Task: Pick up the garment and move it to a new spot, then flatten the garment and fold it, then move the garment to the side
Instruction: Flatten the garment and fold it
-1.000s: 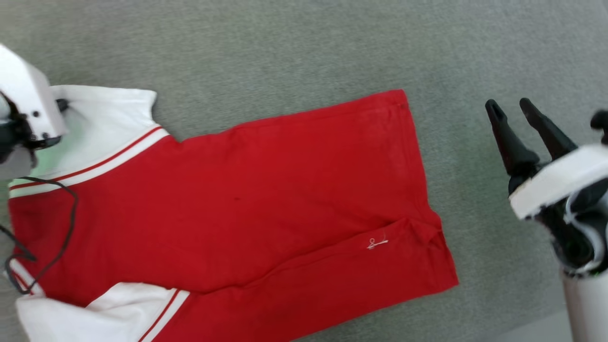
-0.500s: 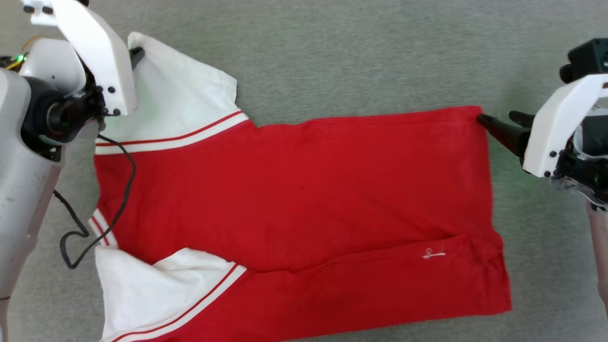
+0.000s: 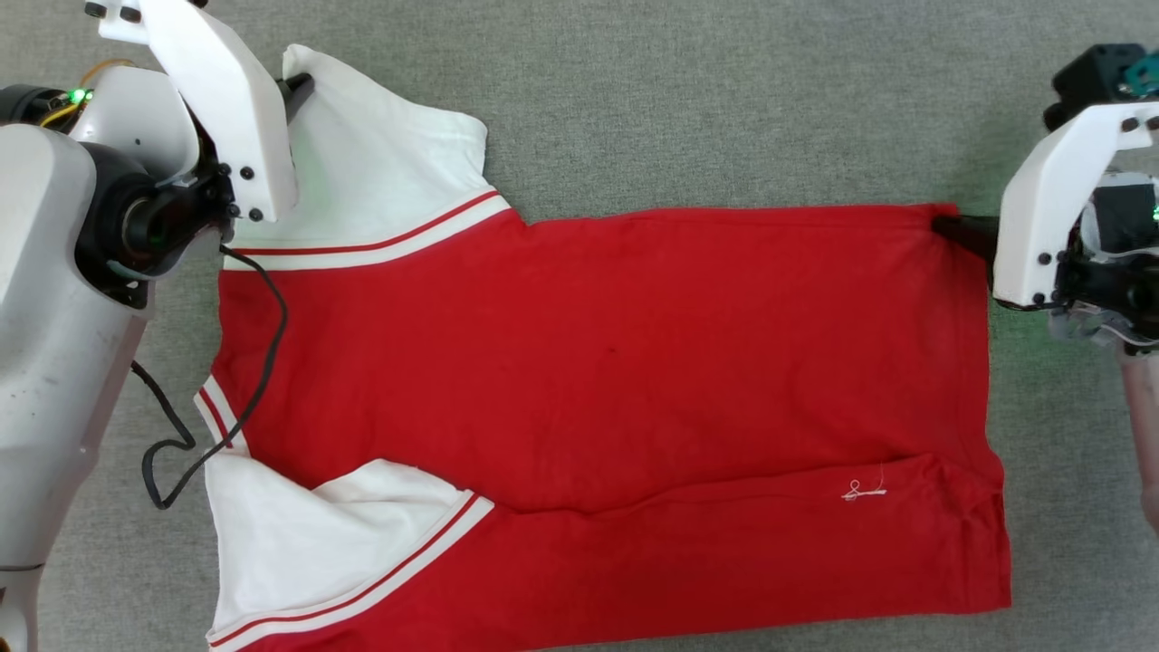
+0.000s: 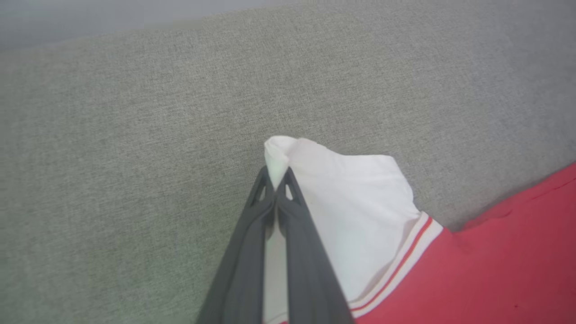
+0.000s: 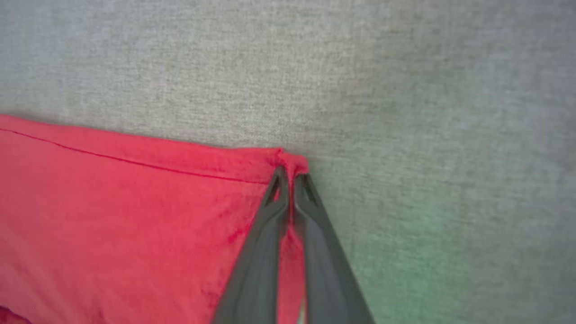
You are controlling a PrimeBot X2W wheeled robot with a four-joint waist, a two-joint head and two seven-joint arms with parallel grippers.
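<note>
Closing since a second ago, when its fingers were standing apart clear of the cloth, the right gripper (image 5: 291, 173) is now pinching the far right hem corner of the red jersey shirt with white red-striped sleeves (image 3: 598, 380), which is lying spread on the grey woven surface (image 3: 688, 91), its near strip folded over. To flatten it well, both arms should probably be pulling apart evenly and low; the left gripper (image 4: 275, 175) is staying clamped on the far left sleeve tip.
</note>
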